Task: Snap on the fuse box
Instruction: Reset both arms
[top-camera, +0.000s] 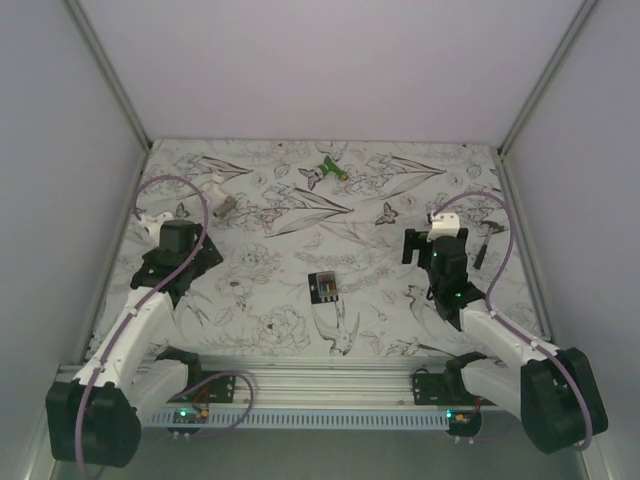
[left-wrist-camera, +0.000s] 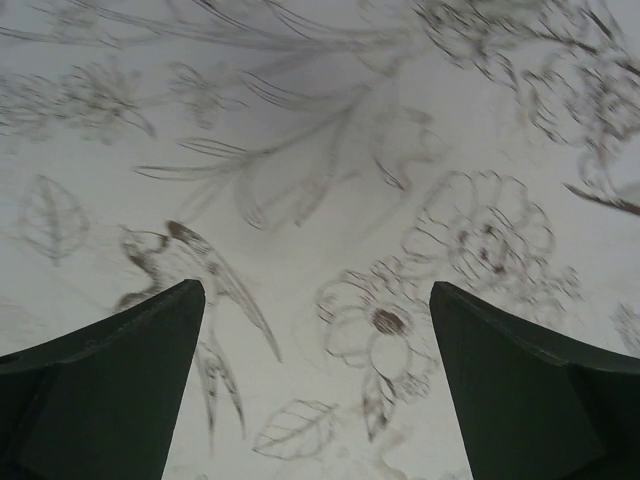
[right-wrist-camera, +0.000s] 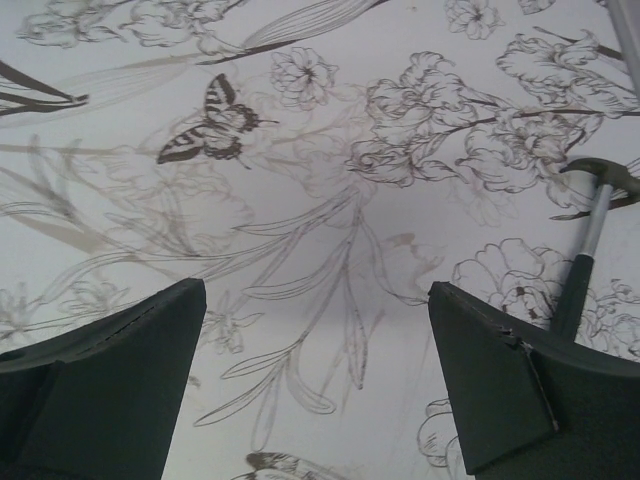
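The fuse box (top-camera: 322, 287) lies flat at the centre of the floral-patterned surface (top-camera: 270, 330), between both arms. The left pincer (left-wrist-camera: 317, 300) and right pincer (right-wrist-camera: 317, 300) gape wide, holding nothing, well apart from it.

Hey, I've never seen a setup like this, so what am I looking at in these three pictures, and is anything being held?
These are two robot arms bolted at the near edge of a table covered in a flower-and-butterfly print. The wide picture comes from a fixed camera above and behind them. The other two come from cameras on the wrists, looking down past each gripper's two dark fingers. The left gripper and the right gripper are both open and hold nothing. Between the arms lies the fuse box, a small black block with coloured fuses. At the far edge is a green-and-white tool, at far left a small greyish object, and by the right arm a small hammer.
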